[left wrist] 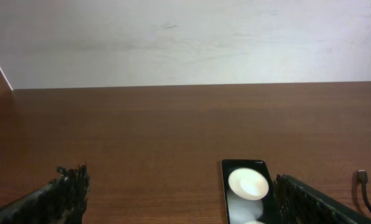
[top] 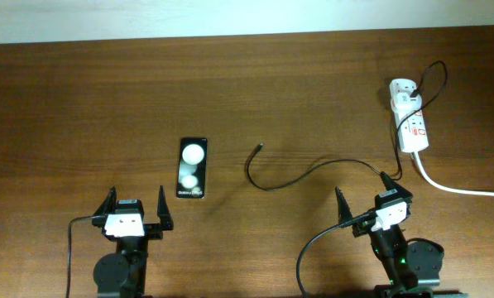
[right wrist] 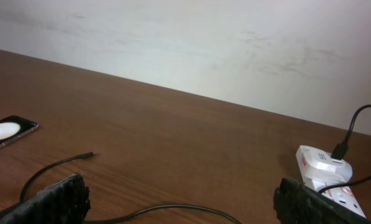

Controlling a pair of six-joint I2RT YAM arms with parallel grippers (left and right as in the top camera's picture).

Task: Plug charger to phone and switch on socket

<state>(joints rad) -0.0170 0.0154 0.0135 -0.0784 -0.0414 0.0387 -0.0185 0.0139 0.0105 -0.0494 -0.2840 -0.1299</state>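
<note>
One phone [top: 192,168] lies flat on the table [top: 81,99], just ahead of the left gripper [top: 136,199]. One charger [top: 271,189] snakes from its loose tip near the phone towards the power strip [top: 410,124] at the far right, apparently plugged in there. Both the left gripper and the right gripper [top: 363,189] are spread wide, holding nothing.
</note>
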